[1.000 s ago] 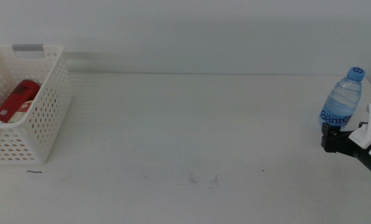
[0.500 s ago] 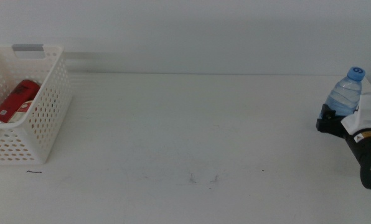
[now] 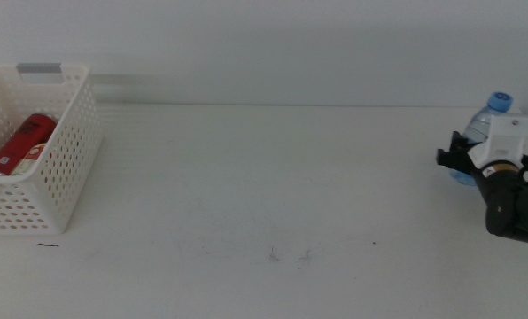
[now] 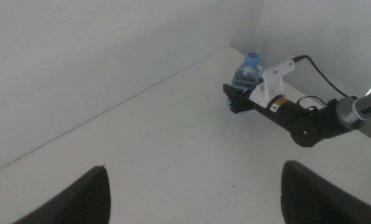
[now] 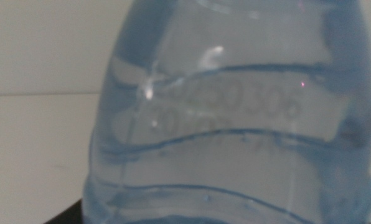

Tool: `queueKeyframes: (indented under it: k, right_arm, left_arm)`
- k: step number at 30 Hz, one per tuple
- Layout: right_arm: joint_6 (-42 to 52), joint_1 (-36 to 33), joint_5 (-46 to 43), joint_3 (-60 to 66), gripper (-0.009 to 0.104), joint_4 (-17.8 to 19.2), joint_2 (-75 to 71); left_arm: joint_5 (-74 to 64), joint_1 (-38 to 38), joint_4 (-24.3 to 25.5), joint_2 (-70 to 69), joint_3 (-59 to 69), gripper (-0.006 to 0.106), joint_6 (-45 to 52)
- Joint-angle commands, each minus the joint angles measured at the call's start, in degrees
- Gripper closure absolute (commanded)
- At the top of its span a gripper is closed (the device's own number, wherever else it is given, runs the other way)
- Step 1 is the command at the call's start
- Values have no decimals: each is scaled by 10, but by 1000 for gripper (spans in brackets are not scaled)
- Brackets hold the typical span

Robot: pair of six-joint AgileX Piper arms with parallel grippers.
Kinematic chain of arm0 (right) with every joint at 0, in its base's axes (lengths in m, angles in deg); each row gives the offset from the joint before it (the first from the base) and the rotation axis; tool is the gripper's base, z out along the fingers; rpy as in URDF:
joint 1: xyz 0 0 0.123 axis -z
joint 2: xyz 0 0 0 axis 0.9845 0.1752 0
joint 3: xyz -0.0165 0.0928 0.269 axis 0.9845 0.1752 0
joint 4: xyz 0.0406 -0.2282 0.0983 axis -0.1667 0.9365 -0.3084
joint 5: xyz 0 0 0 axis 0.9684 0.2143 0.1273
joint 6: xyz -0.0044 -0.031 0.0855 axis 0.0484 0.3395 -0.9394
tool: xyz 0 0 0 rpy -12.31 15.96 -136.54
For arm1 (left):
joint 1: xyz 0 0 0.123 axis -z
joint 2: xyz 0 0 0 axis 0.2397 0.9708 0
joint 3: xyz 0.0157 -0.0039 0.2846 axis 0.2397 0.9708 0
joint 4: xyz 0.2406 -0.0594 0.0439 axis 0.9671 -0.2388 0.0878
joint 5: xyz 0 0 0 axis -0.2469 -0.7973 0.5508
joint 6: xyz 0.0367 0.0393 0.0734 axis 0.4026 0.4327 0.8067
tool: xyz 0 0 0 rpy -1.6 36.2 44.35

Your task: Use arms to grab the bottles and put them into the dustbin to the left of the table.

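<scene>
A small clear-blue water bottle (image 3: 498,108) with a blue cap stands at the table's far right, mostly hidden behind my right gripper (image 3: 455,165). That gripper is closed on the bottle, its dark jaws standing on either side of the bottle's lower body. The bottle (image 5: 229,118) fills the right wrist view. From the left wrist view, the bottle (image 4: 245,72) and the right gripper (image 4: 234,103) show far across the table. My left gripper (image 4: 195,186) hangs open and empty high above the table (image 3: 264,177). At the far left stands the white dustbin (image 3: 76,133), with a red can (image 3: 25,142) inside.
A grey handle strip (image 3: 41,67) marks the dustbin's back rim. Small dark scuff marks (image 3: 288,255) dot the tabletop near the front. A pale wall runs along the table's far edge.
My right gripper has moved forward and left onto the bottle, now covering most of its body. The dustbin and red can have not moved.
</scene>
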State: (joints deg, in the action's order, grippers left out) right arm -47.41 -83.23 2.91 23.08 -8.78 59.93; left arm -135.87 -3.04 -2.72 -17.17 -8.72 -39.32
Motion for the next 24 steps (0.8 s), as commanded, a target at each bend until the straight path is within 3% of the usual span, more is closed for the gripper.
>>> queueKeyframes:
  k: [1, 4, 9, 12, 15, 20, 22, 24]
  right_arm:
    - [9, -25, 11, -10, 95, 15, -22]
    - [9, -86, 51, -53, 96, 34, -49]
    - [-67, -184, 153, -215, 98, 165, 0]
    - [-115, -230, 205, -316, 98, 212, 60]
    - [-117, -266, 255, -392, 98, 215, 114]
    - [-111, -287, 261, -440, 94, 215, 162]
    - [-111, -291, 252, -440, 86, 214, 169]
    - [-111, -292, 252, -440, 68, 206, 170]
  left_arm:
    - [7, 1, -1, -2, -2, 7, -2]
    - [7, 1, -1, -2, -2, 7, -2]
    - [6, 1, -1, -2, -2, 7, -1]
    - [7, 1, -1, -2, -2, 7, -1]
    - [7, 1, -1, -2, -2, 7, -2]
    - [7, 1, -1, -2, -2, 7, -2]
    - [7, 1, -1, -2, -2, 7, -2]
    - [7, 1, -1, -2, -2, 7, -2]
